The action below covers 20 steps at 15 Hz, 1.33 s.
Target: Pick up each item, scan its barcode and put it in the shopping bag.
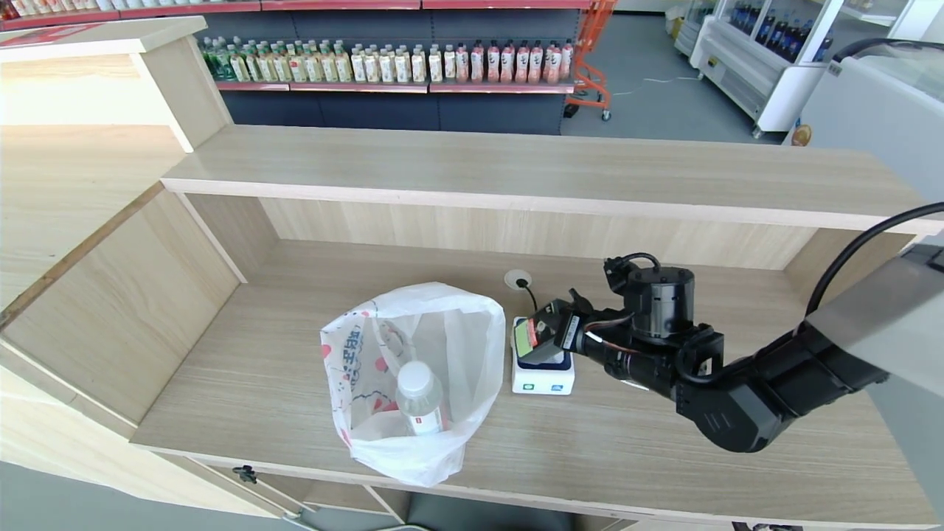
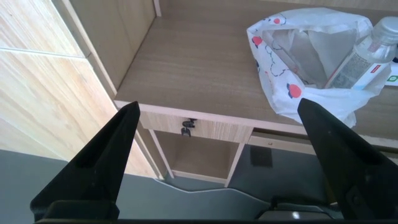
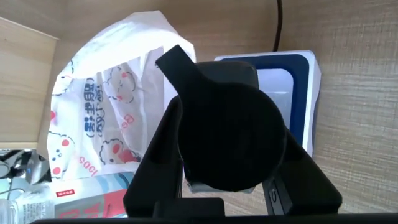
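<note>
My right gripper (image 1: 537,338) is shut on a small dark item (image 1: 528,339) with a green and red label, holding it just above the white and blue scanner (image 1: 543,381). In the right wrist view the item (image 3: 230,124) is a dark round shape between the fingers (image 3: 158,168), covering part of the scanner (image 3: 301,78). The white shopping bag (image 1: 450,332) stands open left of the scanner with a clear bottle (image 1: 420,398) upright inside. My left gripper (image 2: 217,106) is open and holds nothing, above and in front of the counter's front edge, left of the bag (image 2: 311,34).
A black cable runs from the scanner to a grommet (image 1: 518,279) behind it. A raised ledge (image 1: 516,169) borders the counter at the back and a side wall (image 1: 125,310) on the left. A drawer lock (image 2: 186,127) sits under the front edge.
</note>
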{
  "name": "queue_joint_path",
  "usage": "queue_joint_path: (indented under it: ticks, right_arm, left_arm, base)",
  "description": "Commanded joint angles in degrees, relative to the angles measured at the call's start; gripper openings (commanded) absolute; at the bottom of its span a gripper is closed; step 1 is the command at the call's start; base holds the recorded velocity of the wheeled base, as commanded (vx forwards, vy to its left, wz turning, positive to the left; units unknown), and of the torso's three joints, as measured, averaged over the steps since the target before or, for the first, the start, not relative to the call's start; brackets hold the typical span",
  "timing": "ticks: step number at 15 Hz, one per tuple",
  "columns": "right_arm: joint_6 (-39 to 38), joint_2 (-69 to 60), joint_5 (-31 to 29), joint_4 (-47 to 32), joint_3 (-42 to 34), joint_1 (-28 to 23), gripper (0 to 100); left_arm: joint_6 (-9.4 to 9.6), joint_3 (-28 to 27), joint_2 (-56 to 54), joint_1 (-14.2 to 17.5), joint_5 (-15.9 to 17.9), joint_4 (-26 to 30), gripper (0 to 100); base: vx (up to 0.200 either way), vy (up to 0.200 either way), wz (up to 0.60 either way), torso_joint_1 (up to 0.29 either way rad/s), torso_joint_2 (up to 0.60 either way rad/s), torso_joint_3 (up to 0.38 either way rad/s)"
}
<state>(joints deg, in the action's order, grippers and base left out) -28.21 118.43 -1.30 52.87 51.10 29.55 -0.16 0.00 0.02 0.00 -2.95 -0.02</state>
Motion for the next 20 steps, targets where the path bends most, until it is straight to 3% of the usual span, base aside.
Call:
queue_joint_path:
  ticks: [1, 11, 20]
  right_arm:
    - [0.0, 1.4, 1.0, 0.3, 1.2, 0.1, 0]
    - [1.5, 4.6, 5.2, 3.6, 1.5, -2.3, 0]
    - [1.6, 2.8, 5.2, 3.9, 1.5, -2.5, 0]
  left_arm:
    - [-0.02, 0.0, 0.0, 0.0, 0.0, -0.1, 100]
    - [0.07, 0.0, 0.0, 0.0, 0.0, -0.1, 100]
    - [0.16, 0.0, 0.0, 0.0, 0.0, 0.0, 100]
  base:
    - [0.0, 0.0, 0.0, 0.0, 0.0, 0.0]
    - [0.0, 0.0, 0.0, 0.0, 0.0, 0.0]
    - [0.0, 0.0, 0.0, 0.0, 0.0, 0.0]
